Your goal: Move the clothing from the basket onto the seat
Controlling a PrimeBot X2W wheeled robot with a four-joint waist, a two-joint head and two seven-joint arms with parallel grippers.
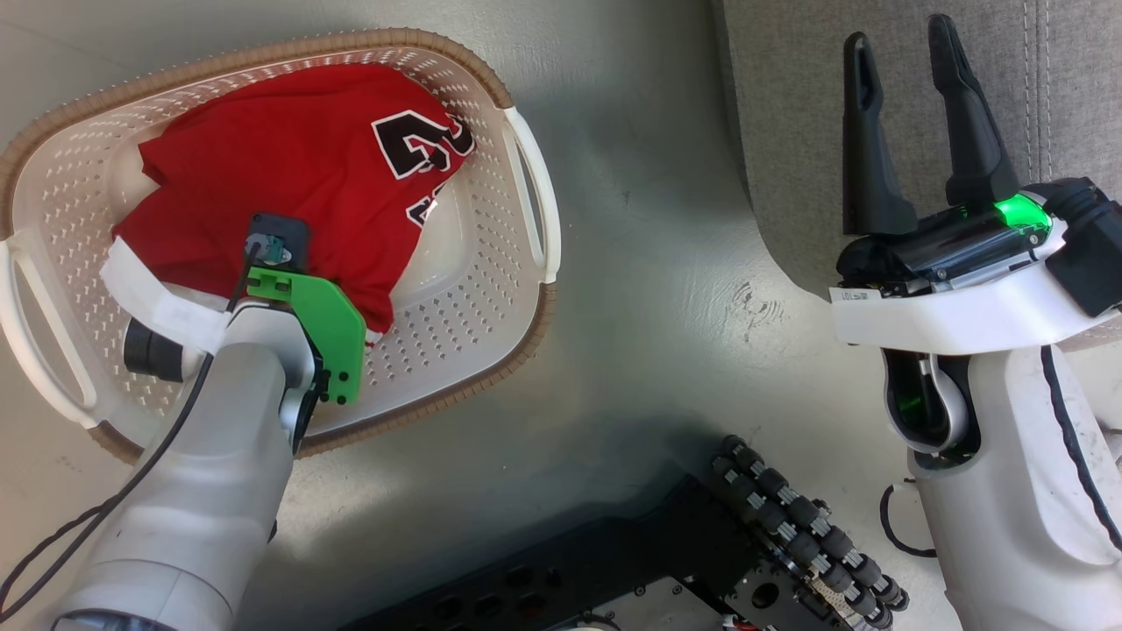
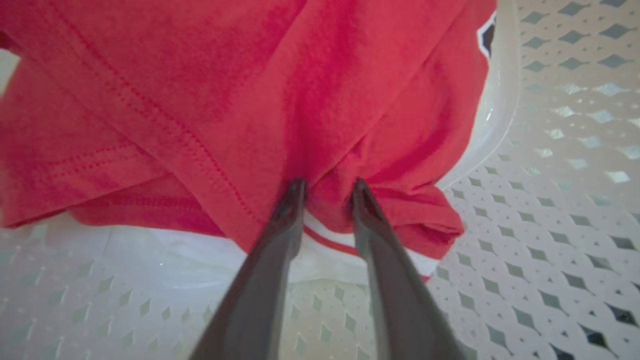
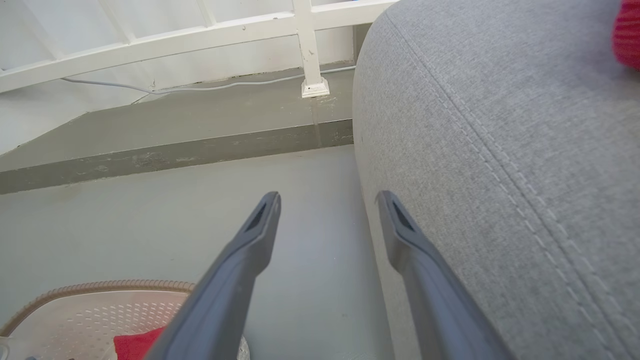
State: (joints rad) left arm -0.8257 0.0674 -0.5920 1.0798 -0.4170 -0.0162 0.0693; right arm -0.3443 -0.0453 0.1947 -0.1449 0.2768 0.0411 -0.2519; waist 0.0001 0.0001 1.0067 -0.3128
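Red clothing (image 1: pixel 298 158) with black-and-white numerals lies heaped in the cream perforated basket (image 1: pixel 491 289) on the floor at upper left. My left arm reaches down into it. In the left wrist view my left gripper (image 2: pixel 327 187) has its tips dug into the red clothing (image 2: pixel 300 100), a fold bunched between them, above a white red-striped hem (image 2: pixel 325 255). My right gripper (image 1: pixel 901 35) is open and empty at the edge of the grey seat (image 1: pixel 789 131). Another red piece of clothing (image 3: pixel 627 35) lies on the seat (image 3: pixel 500 150).
The grey floor (image 1: pixel 666 289) separates basket and seat. My dark base with a roller wheel (image 1: pixel 798 526) sits at bottom centre. The right wrist view shows a floor step, a white railing post (image 3: pixel 312 75) and a cable beyond it.
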